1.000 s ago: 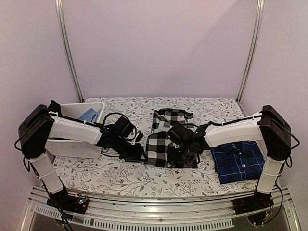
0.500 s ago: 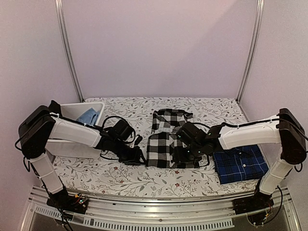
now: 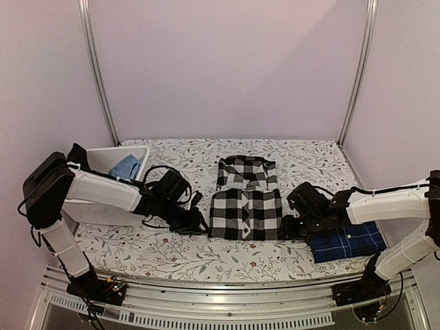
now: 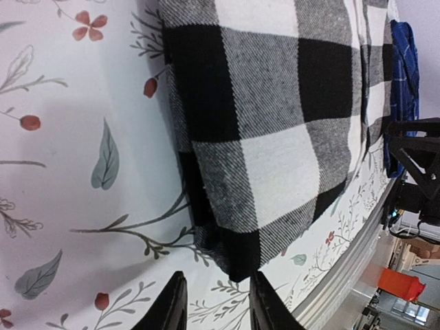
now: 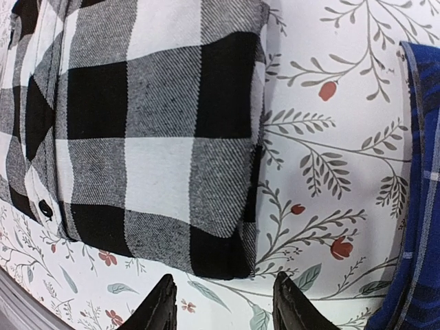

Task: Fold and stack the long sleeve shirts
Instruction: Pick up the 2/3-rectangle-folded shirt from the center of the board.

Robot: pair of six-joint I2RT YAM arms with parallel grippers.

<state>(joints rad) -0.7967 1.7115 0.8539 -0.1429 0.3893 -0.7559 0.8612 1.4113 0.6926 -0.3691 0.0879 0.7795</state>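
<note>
The checked shirt (image 3: 245,210), big black and white squares, lies folded in the middle of the worktop (image 3: 206,152), which is covered in a pale cloth printed with leaves and small red flowers. The fold makes a neat block at the near side, with the collar end spread out behind it towards the far side. One dark button (image 5: 45,206) shows along its front edge in the right wrist view.

The left arm (image 3: 103,189) reaches in low from the left. Its jaws stand apart at the shirt's near left corner, the cloth just ahead of the tips and nothing between them. The right arm (image 3: 385,203) comes in from the right. Its jaws are also apart, holding nothing, just off the shirt's near right corner.

The navy plaid shirt (image 3: 347,242) lies folded at the near right, beside the checked one with a strip of worktop between them. The right arm crosses over its far edge and hides part of it.

At the far left stands a white bin (image 3: 103,159) with a light blue cloth (image 3: 126,167) in it. Black cables (image 3: 165,172) loop over the left wrist. Two metal posts (image 3: 96,75) rise at the far corners against a pale wall.
</note>
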